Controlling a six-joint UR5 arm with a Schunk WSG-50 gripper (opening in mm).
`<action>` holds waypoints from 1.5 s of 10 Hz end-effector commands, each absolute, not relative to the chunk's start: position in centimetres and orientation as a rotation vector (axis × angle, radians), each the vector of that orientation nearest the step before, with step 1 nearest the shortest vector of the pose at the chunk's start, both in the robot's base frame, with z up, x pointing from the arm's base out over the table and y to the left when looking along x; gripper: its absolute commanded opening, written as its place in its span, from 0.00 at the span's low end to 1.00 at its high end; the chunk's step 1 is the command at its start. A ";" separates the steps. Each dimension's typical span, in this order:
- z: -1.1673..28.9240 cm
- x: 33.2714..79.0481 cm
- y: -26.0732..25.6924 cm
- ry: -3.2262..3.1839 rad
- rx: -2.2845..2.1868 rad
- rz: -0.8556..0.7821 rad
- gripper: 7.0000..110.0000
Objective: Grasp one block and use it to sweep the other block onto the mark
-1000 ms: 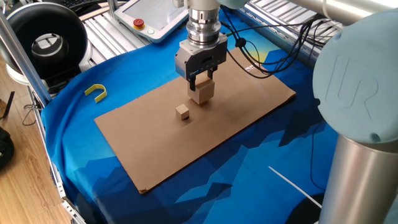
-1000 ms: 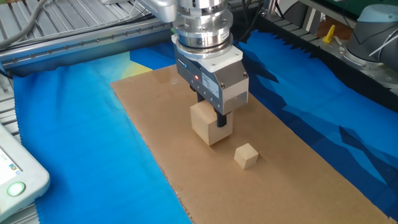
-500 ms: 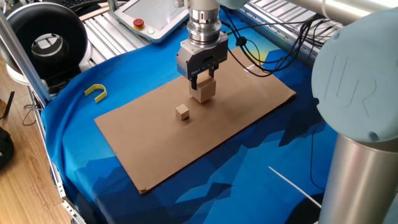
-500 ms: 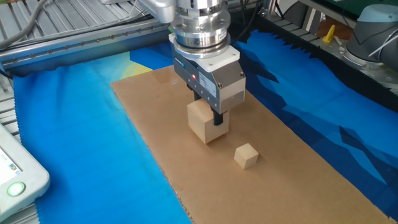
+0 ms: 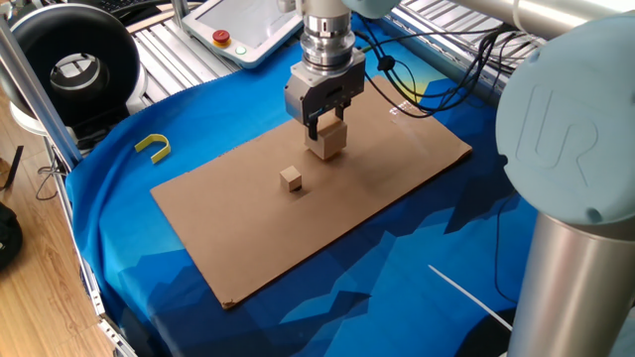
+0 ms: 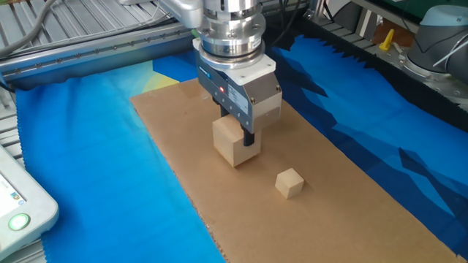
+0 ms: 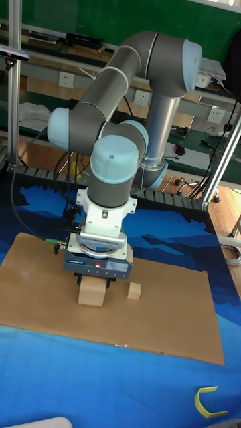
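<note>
My gripper [image 5: 323,130] is shut on the larger light-brown block [image 5: 328,142] and holds it upright, low over the brown cardboard sheet [image 5: 387,178]; I cannot tell whether the block touches the sheet. The other fixed view shows the same block [image 6: 230,141] between the fingers [image 6: 248,137]. The tiny tan block [image 5: 290,178] lies apart from it on the cardboard, toward the near-left, also as the tiny block [image 6: 289,183]. In the tall fixed view the big block [image 7: 91,293] sits left of the tiny block [image 7: 134,291]. The mark is hidden or out of view.
Blue cloth [image 5: 417,258] surrounds the cardboard. A yellow U-shaped piece [image 5: 153,147] lies on the cloth left of the sheet. A teach pendant [image 5: 236,30] and a black round device [image 5: 74,61] stand at the back left. Cables [image 5: 437,94] trail behind the gripper.
My gripper, still shut on the big block, has carried it away from the tiny block, widening the gap. The tiny block has not moved.
</note>
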State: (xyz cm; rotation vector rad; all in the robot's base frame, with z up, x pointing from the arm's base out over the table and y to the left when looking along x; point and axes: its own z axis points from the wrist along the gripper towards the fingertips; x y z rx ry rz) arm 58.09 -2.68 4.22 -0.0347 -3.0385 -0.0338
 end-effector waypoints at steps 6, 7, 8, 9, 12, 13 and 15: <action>3.3 58.3 -3.0 -3.051 -0.015 -0.090 0.00; 3.5 58.5 -2.9 -3.049 -0.027 -0.073 0.00; 3.8 58.8 -3.0 -3.050 -0.025 -0.068 0.00; 4.0 58.9 -3.5 -3.048 0.081 -0.087 0.00; 3.5 59.8 -5.2 -3.098 0.201 -0.046 0.36; 3.6 60.0 -5.5 -3.106 0.185 -0.030 0.36; 4.0 60.5 -5.6 -3.132 0.155 -0.021 0.36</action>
